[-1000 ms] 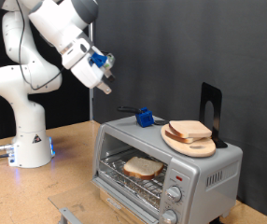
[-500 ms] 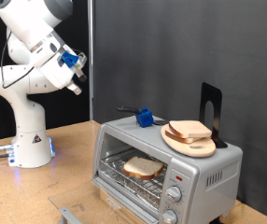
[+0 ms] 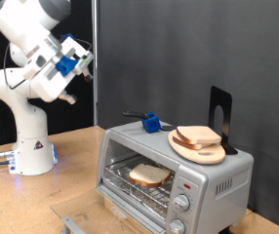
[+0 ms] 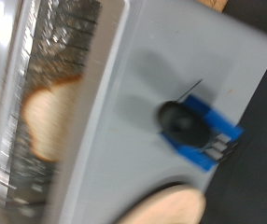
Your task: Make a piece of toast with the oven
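The silver-grey oven (image 3: 206,175) stands at the exterior view's lower right with its glass door (image 3: 130,203) folded down. A piece of toast (image 3: 149,175), pale with a brown crust, lies on the wire rack inside. It also shows, blurred, in the wrist view (image 4: 42,123). Two more bread slices lie stacked on a round wooden plate (image 3: 200,151) on the oven's top. My gripper (image 3: 78,64) hangs high at the exterior view's upper left, far from the oven, with nothing seen between its fingers. The fingers do not show in the wrist view.
A small blue object with a black handle (image 3: 151,123) sits on the oven's top, also in the wrist view (image 4: 197,133). A flat black stand (image 3: 220,115) rises behind the plate. The robot's base (image 3: 30,151) stands on the wooden table at the left.
The arm has moved a little to the exterior view's left. The toast, plate and oven door have not moved.
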